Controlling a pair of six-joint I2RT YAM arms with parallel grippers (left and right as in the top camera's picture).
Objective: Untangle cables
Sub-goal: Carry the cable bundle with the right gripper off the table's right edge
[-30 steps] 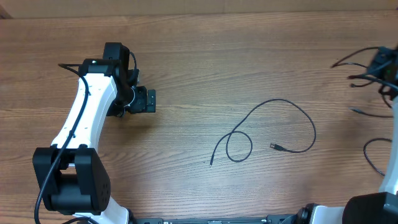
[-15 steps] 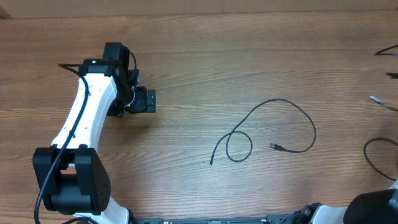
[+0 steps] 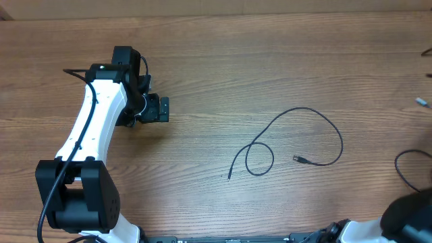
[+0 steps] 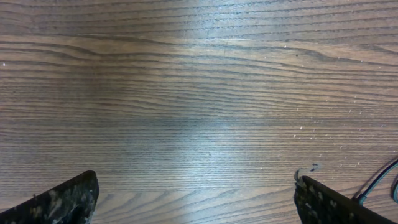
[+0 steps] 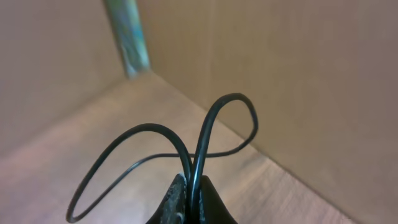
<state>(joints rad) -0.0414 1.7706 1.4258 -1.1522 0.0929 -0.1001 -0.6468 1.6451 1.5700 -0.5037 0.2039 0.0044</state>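
Well, my right jaws are pressed together, pinching a thin black cable (image 5: pixel 200 140), and two loops stand up above the pinch. My left jaws are spread wide with nothing between them, hanging over bare bench (image 4: pixel 199 93) far to the left. One other cable (image 3: pixel 307 109) lies flat in the middle of the bench, with a small loop (image 3: pixel 260 160) and a plug (image 3: pixel 299 159) close by. I think the best way is to pull slow and gentle, so no knot gets tight. From above I cannot see my right jaws at all. Only a bit of cord (image 3: pixel 403 169) and a tiny plug end (image 3: pixel 422 102) peek in at the right edge, and I cannot tell if they belong to the cable I hold
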